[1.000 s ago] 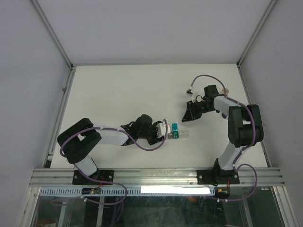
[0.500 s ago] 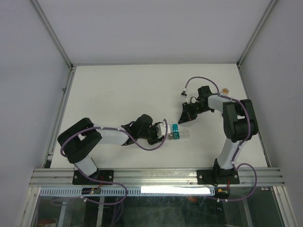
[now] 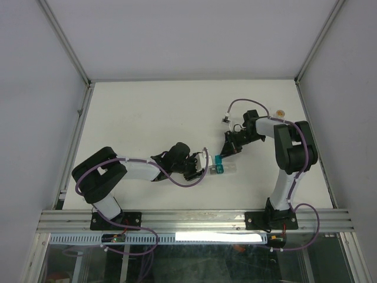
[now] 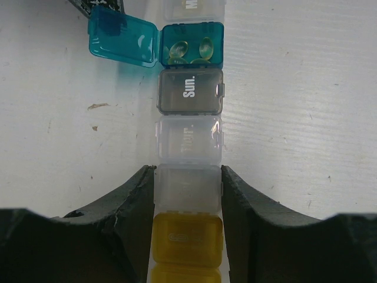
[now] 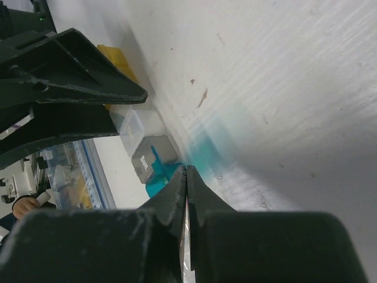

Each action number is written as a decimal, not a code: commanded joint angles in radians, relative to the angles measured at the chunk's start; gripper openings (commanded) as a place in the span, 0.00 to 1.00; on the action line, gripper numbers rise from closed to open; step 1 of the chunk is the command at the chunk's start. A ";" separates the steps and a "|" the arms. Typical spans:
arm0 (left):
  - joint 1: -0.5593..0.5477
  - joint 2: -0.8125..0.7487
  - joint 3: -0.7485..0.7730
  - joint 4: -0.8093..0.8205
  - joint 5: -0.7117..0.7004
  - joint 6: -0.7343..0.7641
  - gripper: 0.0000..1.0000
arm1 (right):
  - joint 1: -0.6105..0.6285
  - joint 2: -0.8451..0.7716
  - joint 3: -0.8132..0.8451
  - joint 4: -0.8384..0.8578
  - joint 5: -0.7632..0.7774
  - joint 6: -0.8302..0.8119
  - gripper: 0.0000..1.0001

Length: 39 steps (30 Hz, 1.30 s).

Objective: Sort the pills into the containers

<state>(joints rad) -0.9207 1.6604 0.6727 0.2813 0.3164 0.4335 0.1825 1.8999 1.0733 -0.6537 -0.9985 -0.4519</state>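
A white, faintly scuffed table (image 3: 147, 112), walled by pale panels, shows us broad bare room at its far and left parts, while both arms meet near the middle. The left arm (image 3: 118, 171) lies low along the near edge; the right arm (image 3: 291, 147) folds back beside the right wall. Between them sits the row of containers (image 4: 188, 141), small square plastic boxes joined in a line. The left gripper (image 4: 187, 177) has its jaws clamped on a clear container (image 4: 187, 191), the yellow container (image 4: 187, 239) partly hidden between its fingers. Beyond lie a smoky grey container (image 4: 189, 91) marked "Sun." and the teal container (image 4: 191, 44), its lid (image 4: 121, 38) swung open, glossy oval pills (image 4: 205, 47) inside. The right gripper (image 5: 186, 174), jaws pressed together, sits at that lid's edge; we cannot tell whether it touches. A further box is cut off at the frame.
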 commanded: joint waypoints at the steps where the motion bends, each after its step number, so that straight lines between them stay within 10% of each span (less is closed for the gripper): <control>1: 0.007 0.001 0.012 0.006 0.016 -0.019 0.36 | 0.008 -0.083 0.023 -0.084 -0.095 -0.114 0.00; 39: -0.033 -0.004 0.004 0.018 -0.034 -0.018 0.34 | 0.180 -0.350 -0.108 -0.061 0.199 -0.149 0.00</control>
<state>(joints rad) -0.9436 1.6604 0.6727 0.2867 0.2867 0.4194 0.3485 1.5646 0.9680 -0.7364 -0.7959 -0.6079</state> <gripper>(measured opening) 0.436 0.005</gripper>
